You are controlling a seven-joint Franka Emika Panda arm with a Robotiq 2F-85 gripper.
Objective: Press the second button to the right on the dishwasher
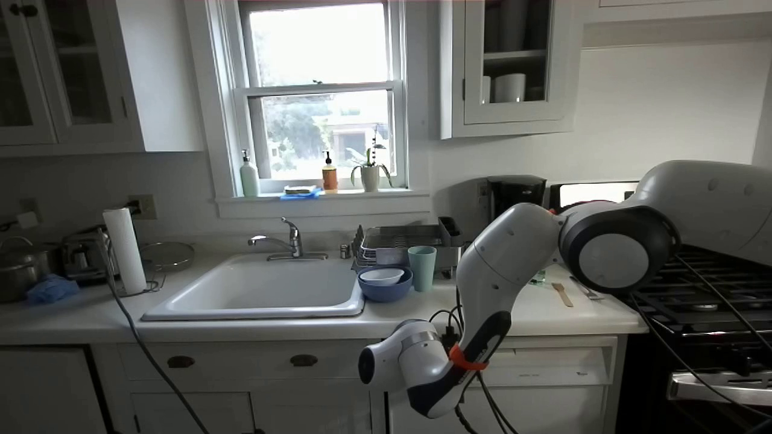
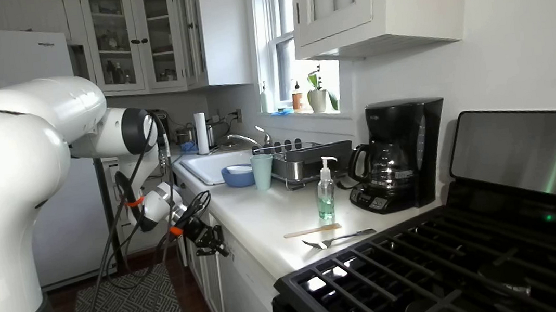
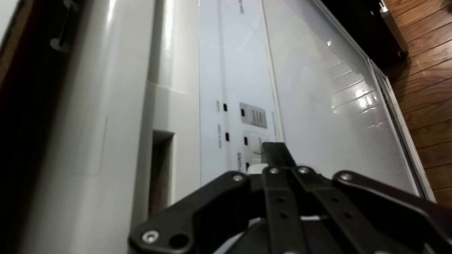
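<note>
A white counter [image 2: 242, 212] spans the scene, and your arm [image 1: 500, 259] hangs bent in front of it. At one end of the counter stands the black stove [image 2: 447, 262], with the dishwasher [image 1: 549, 398] just beside it, under the counter. At the dishwasher's pale control strip [image 3: 240, 63], your gripper [image 3: 278, 151] is clenched, fingertips [image 3: 272, 154] together. In the wrist view you see a grey button [image 3: 255, 116] and, next to it, a white button [image 3: 255, 142] partly overlapped by those fingertips; whether they touch it, you cannot tell.

In an exterior view the arm [image 1: 503, 253] bends down from right to left. The black gripper [image 3: 277, 152] has its jaws together.
</note>
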